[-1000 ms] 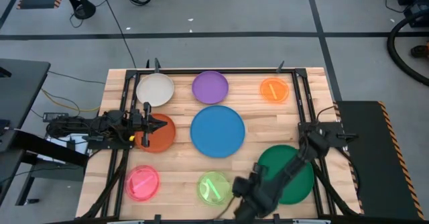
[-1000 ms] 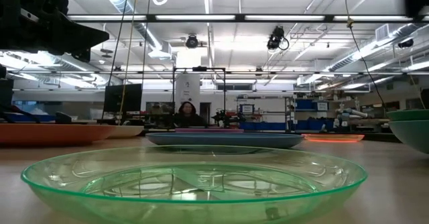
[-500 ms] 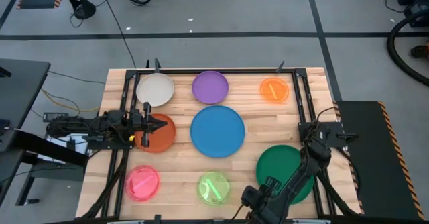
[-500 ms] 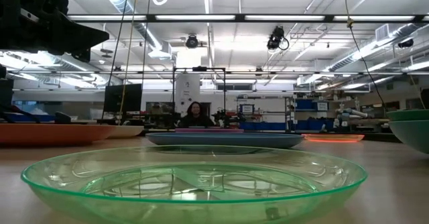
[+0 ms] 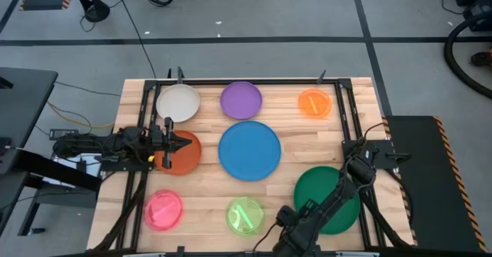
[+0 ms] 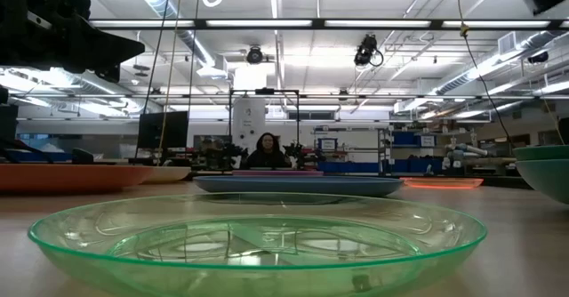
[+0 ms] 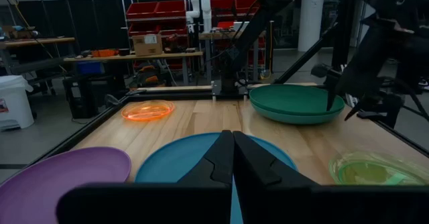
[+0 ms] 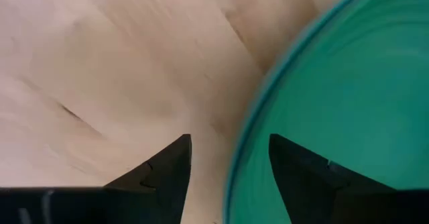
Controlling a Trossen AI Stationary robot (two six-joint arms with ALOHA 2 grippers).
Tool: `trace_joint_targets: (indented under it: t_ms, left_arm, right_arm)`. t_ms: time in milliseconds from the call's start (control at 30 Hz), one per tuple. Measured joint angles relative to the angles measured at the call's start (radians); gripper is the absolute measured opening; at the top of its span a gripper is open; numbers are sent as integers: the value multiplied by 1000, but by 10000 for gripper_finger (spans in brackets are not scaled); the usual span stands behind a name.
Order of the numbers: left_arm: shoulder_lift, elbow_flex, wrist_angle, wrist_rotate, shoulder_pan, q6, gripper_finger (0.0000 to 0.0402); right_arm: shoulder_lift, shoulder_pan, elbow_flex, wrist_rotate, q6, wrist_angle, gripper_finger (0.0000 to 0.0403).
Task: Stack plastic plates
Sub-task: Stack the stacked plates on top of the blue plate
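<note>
Eight plates lie flat on the wooden table: cream [image 5: 178, 103], purple [image 5: 241, 100], small orange [image 5: 314, 103], large blue [image 5: 250, 150], rust-orange [image 5: 184, 155], small pink [image 5: 164, 209], small lime [image 5: 245, 215] and a large green one [image 5: 330, 199]. No separate teal plate shows. My left gripper [image 5: 188, 143] [image 7: 232, 150] is shut and hovers over the rust-orange plate, pointing at the blue plate [image 7: 188, 160]. My right gripper [image 5: 286, 225] [image 8: 231, 177] is open at the green plate's near-left rim [image 8: 244, 150], one finger over wood and one over the plate. My right gripper comes at the green plate's near-left rim [image 8: 251, 133] from above, pointing down. Its open fingers [image 8: 167, 174] stand on either side of that rim. I cannot tell whether they touch it. The plate lies flat on the table.
A black frame [image 5: 338, 111] runs along the table's far edge and down both sides. The lime plate [image 6: 258, 244] sits just left of my right gripper, at the near edge. Bare wood lies between the blue and green plates. A person [image 6: 265, 150] sits far behind the table.
My right gripper has shifted a little toward the table's right and near edge, away from the lime plate and onto the green plate's rim, with the arm dropping lower. The plates have stayed where they were.
</note>
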Motion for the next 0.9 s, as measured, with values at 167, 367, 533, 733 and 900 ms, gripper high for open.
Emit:
trace_joint_targets:
  t_ms: [167,367,533,733,900]
  left_arm:
    - [0,0,0,0,0,0,11]
    - [0,0,0,0,0,0,11]
    - [0,0,0,0,0,0,11]
    - [0,0,0,0,0,0,11]
    - [0,0,0,0,0,0,11]
  right_arm:
    - [0,-8,-38,-11,2,9,172]
    - [0,-10,-59,-22,13,12,112]
    - [-1,-10,-62,-27,19,17,52]
    - [-1,-12,26,-6,-7,-65,24]
    - [-12,-34,171,58,-81,-134,24]
